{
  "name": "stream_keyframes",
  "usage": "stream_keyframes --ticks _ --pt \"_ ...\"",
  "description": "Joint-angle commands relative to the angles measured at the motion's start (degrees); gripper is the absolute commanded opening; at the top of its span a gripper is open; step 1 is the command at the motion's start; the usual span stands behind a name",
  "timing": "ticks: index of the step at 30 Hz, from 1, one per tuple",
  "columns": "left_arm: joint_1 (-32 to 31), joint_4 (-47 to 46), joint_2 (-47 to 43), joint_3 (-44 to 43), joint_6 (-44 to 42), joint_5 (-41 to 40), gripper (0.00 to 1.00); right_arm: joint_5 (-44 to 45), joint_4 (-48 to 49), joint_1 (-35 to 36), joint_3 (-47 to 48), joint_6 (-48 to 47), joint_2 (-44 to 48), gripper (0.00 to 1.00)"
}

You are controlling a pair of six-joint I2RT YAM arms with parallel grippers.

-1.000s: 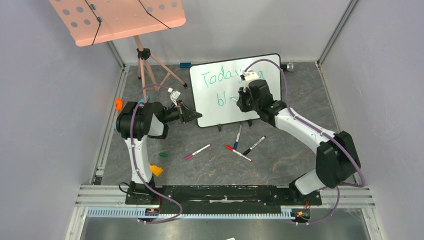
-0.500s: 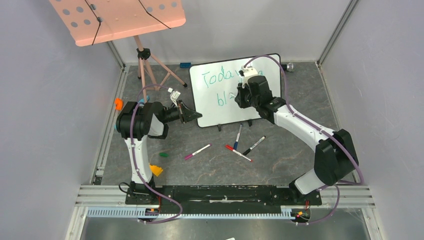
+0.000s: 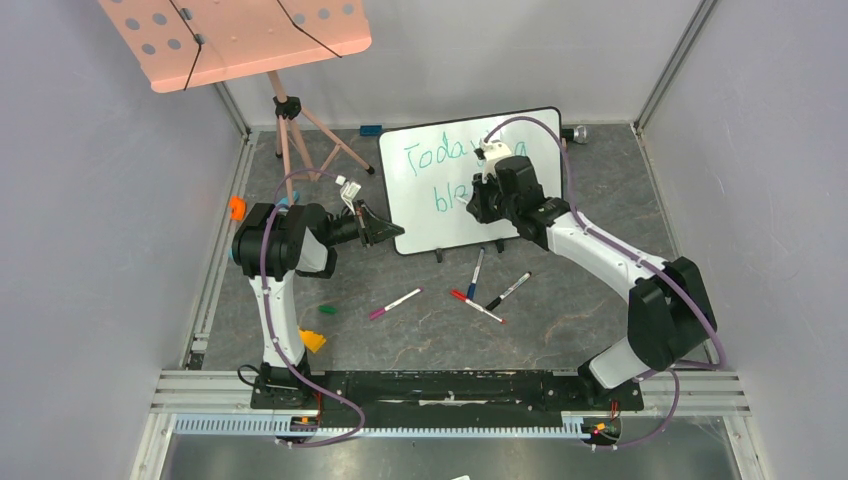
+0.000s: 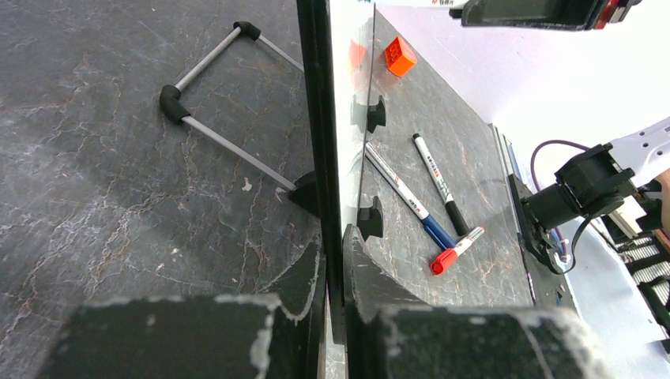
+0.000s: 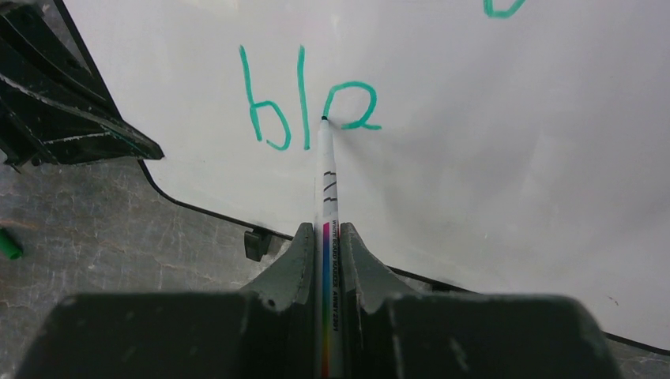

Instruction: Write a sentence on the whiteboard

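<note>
The whiteboard stands tilted at the back centre, with its thin black frame running edge-on through the left wrist view. My left gripper is shut on its lower left edge. The sentence, in teal, reads "Toda" on top and "ble" below, and my right arm hides part of the rest. My right gripper is shut on a white marker. The marker's tip touches the board at the left of the "e". From above, the right gripper hovers over the board's lower middle.
A pink perforated music-stand tray on a tripod stands at the back left. Several loose markers lie in front of the board. An orange block, a green cap and an orange piece lie by the left arm.
My right gripper has moved the marker over the board's second line, and an "e" now follows "bl". The left arm and the board have not moved.
</note>
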State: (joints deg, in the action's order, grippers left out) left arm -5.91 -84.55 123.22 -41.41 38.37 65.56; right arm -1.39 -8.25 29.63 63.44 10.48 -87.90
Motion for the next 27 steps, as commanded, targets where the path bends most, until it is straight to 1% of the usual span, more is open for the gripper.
stream_keyframes --ticks 1,5,8,11,17,21,27 --pt "-0.17 -4.66 0.80 -0.95 -2.82 0.16 0.02 0.57 -0.41 -0.24 -1.94 -0.99 1.75 0.00" --pt "-0.15 -4.66 0.81 -0.96 -2.74 0.18 0.02 1.04 -1.38 -0.27 -1.89 -1.75 2.16 0.00" --pt "-0.15 -4.66 0.87 -0.97 -2.72 0.18 0.02 4.60 -2.22 -0.27 -1.94 -2.77 3.02 0.00" --pt "-0.17 -4.66 0.85 -1.00 -2.74 0.23 0.02 6.16 -2.94 -0.23 -1.70 -3.53 3.84 0.00" --pt "-0.15 -4.66 0.85 -1.00 -2.72 0.18 0.02 4.35 -3.25 -0.50 -0.48 -2.78 5.54 0.00" --pt "-0.15 -4.66 0.88 -0.96 -2.69 0.18 0.02 1.65 -3.18 -0.95 0.39 -2.57 6.50 0.00" --pt "-0.15 -4.66 0.88 -0.97 -2.74 0.18 0.02 2.01 -3.02 -1.95 1.15 -2.45 6.24 0.00"
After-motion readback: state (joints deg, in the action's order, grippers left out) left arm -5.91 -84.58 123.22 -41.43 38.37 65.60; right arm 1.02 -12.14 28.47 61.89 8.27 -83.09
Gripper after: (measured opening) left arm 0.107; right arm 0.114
